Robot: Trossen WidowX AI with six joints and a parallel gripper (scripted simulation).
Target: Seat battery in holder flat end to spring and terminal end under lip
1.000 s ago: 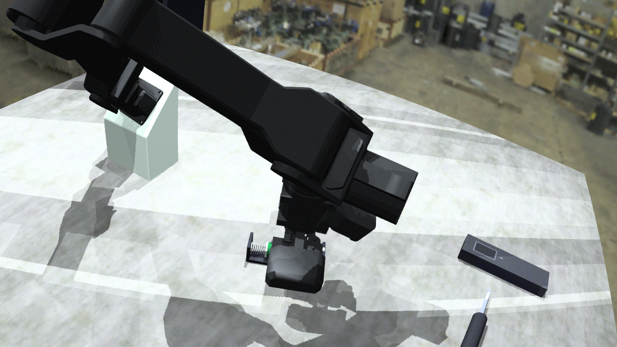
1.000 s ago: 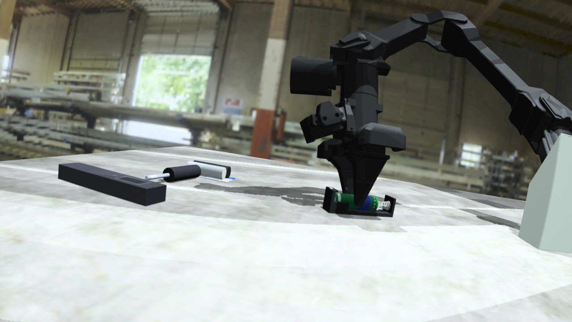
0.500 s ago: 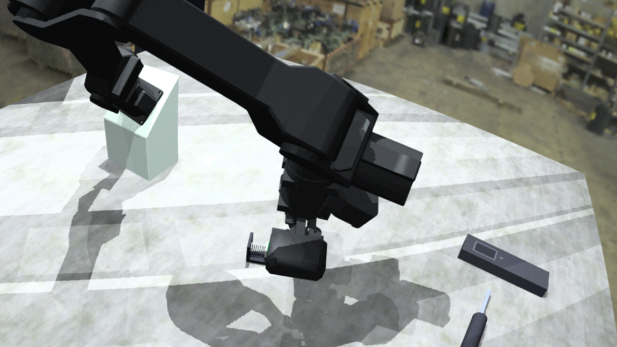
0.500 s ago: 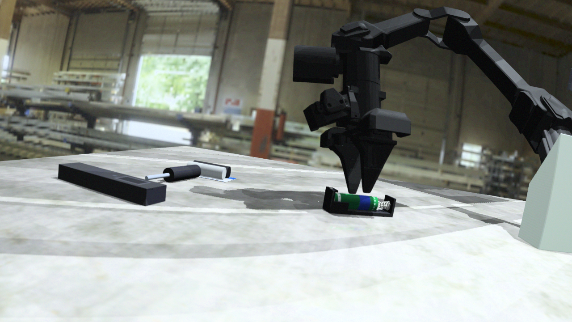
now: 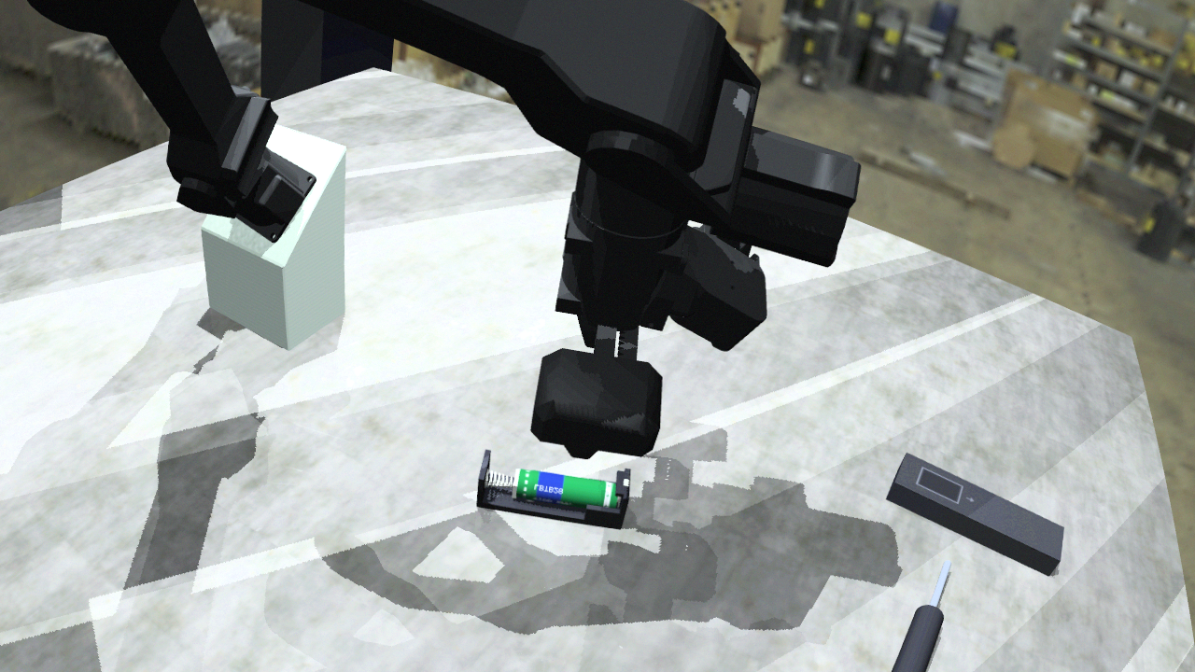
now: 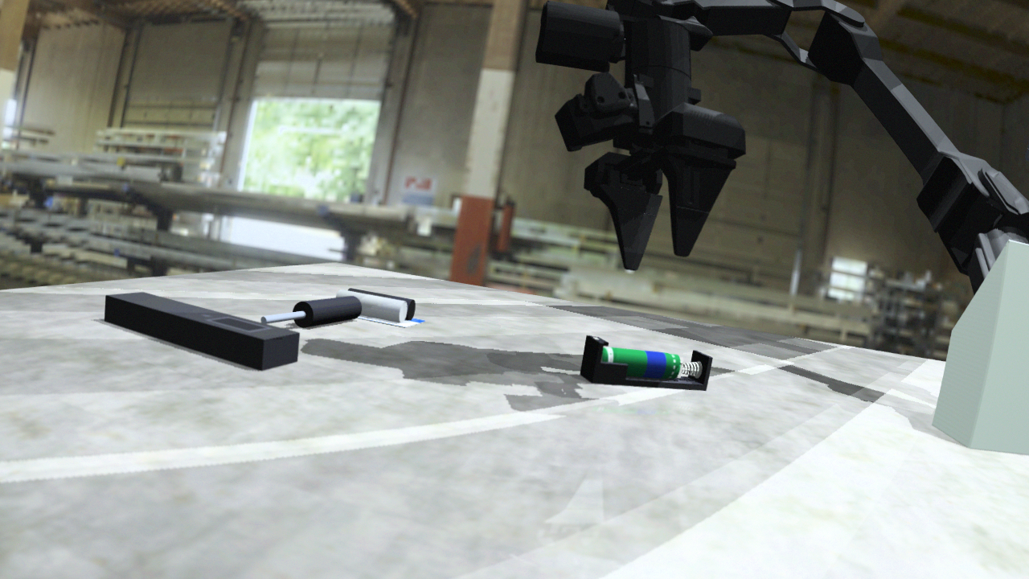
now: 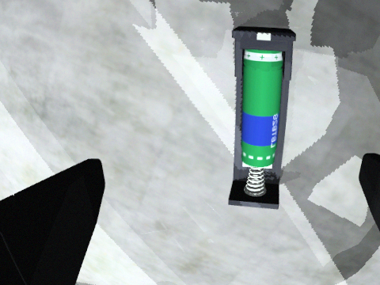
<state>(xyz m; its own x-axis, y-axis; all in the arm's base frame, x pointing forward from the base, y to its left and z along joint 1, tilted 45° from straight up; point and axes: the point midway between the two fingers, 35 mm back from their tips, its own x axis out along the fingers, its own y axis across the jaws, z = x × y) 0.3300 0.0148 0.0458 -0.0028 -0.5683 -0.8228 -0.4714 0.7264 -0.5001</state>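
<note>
Exterior: marbled grey table (image 6: 359,446), blurred warehouse shelving (image 6: 108,179) behind.

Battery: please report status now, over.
Gripper open, empty, high above holder. Battery flat in holder, flat end on spring. Nothing in the way.

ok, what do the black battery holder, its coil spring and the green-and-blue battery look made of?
Black battery holder: matte, uniform black, probably moulded plastic. Coil spring: pale silvery wire, likely bare metal. Green-and-blue battery: smooth printed wrap with white markings; what lies under it can't be seen.
</note>
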